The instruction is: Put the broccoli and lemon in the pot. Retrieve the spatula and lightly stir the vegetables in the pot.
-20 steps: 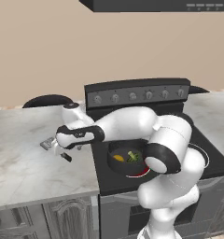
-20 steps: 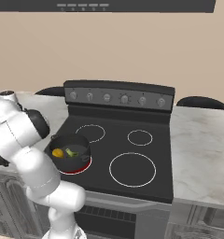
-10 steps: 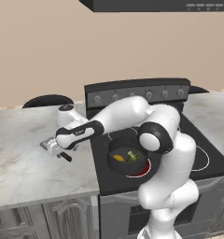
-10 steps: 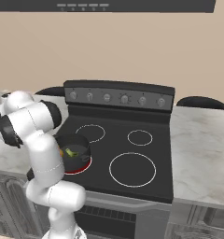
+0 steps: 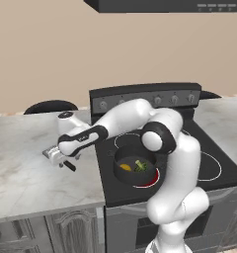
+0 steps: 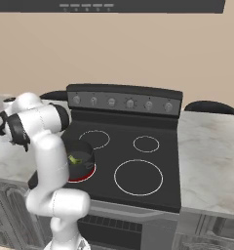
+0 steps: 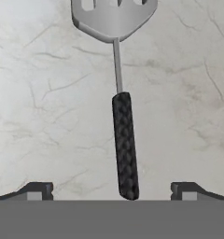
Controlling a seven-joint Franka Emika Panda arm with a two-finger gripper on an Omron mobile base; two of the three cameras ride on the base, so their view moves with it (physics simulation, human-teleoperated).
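With broccoli point(image 5: 139, 165) and lemon point(image 5: 125, 167) already in the pot point(image 5: 134, 163), the hand point(image 7: 112, 189) hangs open over the spatula point(image 7: 118, 100), handle centred between fingers, near the table's stove-side edge.

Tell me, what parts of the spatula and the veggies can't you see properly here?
- Spatula: in the hand view, the picture's top edge cuts off its slotted blade.
- Spatula, left base view: mostly hidden behind the gripper.
- Broccoli and lemon: too small inside the pot for detail.
- Lemon, right base view: blocked by the arm.
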